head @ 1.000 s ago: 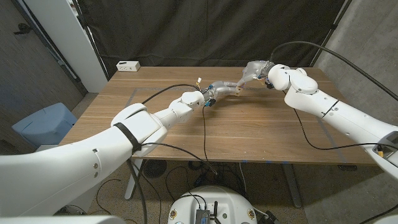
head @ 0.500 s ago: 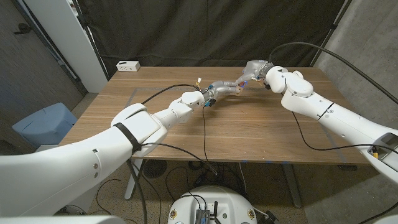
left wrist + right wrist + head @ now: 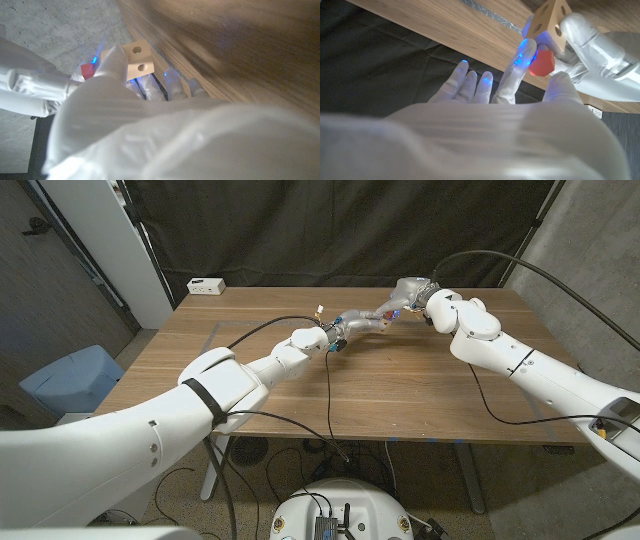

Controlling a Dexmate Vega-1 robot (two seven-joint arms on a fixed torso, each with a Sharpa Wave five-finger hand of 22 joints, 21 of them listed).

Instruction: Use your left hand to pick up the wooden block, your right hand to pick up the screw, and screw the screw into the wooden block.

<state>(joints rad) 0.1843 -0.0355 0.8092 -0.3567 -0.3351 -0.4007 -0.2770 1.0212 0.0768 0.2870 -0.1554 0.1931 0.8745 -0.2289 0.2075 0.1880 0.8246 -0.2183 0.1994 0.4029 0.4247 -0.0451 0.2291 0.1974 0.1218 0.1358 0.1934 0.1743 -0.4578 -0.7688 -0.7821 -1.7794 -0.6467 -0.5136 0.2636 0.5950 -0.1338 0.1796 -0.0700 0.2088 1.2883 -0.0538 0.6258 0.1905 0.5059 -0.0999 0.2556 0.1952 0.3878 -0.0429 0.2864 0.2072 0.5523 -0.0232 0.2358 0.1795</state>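
My left hand (image 3: 348, 329) holds the pale wooden block (image 3: 384, 325) above the far middle of the table (image 3: 420, 395). The left wrist view shows the block (image 3: 137, 57) with two round holes, gripped at the fingertips. My right hand (image 3: 406, 296) meets it from the right and pinches the red-headed screw (image 3: 541, 62) between thumb and a finger. The red head sits right against the block (image 3: 551, 17). The screw's shaft is hidden. In the left wrist view the red head (image 3: 87, 71) shows beside the block, with my right hand (image 3: 30, 82) behind it.
A small white box (image 3: 206, 285) lies at the table's far left corner. Black cables (image 3: 329, 395) trail across the tabletop from both wrists. A blue bin (image 3: 68, 380) stands on the floor left of the table. A dark curtain hangs behind.
My right arm has swung a little to the left, bringing the right hand and the screw closer against the block. The left hand and the block have stayed in place.
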